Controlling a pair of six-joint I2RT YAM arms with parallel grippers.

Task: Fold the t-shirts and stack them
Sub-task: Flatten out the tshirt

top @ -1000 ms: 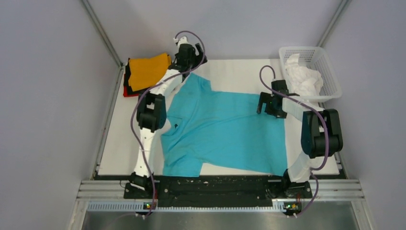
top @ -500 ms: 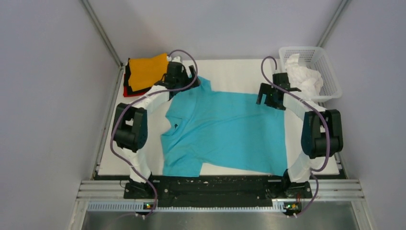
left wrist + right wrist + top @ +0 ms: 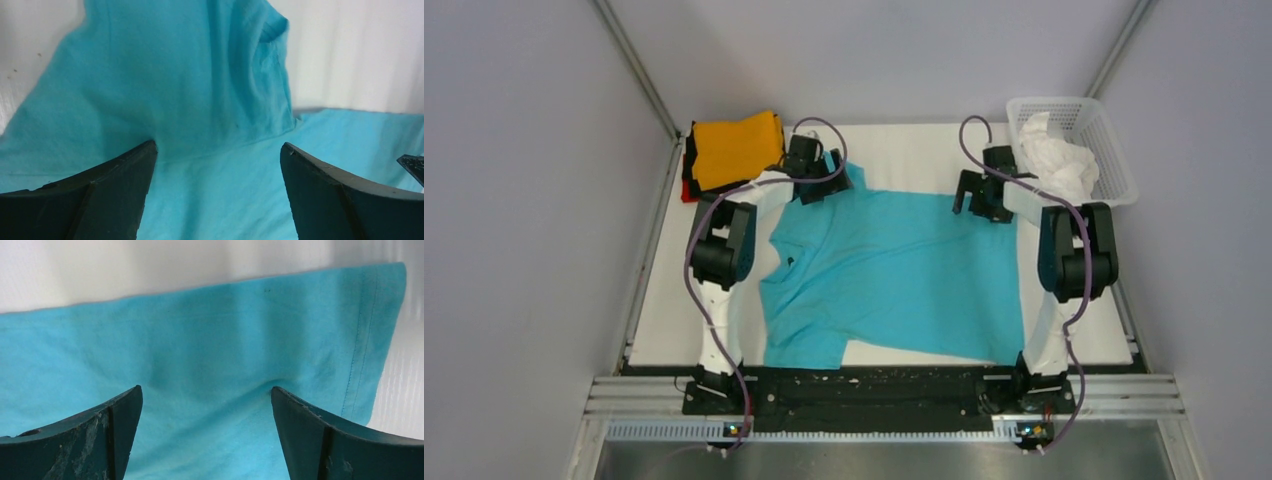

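Observation:
A teal t-shirt (image 3: 894, 270) lies spread flat on the white table (image 3: 904, 150). My left gripper (image 3: 816, 180) is open over its far left sleeve (image 3: 190, 85), fingers (image 3: 120, 190) wide apart on the cloth, nothing gripped. My right gripper (image 3: 977, 195) is open over the far right hem corner (image 3: 370, 340), fingers (image 3: 310, 435) pressing on the cloth. A folded stack with an orange t-shirt (image 3: 734, 148) on top and black and red cloth (image 3: 690, 185) under it lies at the far left. A crumpled white t-shirt (image 3: 1056, 160) sits in the basket.
A white lattice basket (image 3: 1114, 150) stands at the far right corner. Grey walls close in both sides. A black strip and metal rail (image 3: 874, 395) run along the near edge by the arm bases.
My left gripper moved from beyond the shirt's far left corner back down onto the sleeve. My right gripper moved farther away, from the shirt's right edge to its far right corner.

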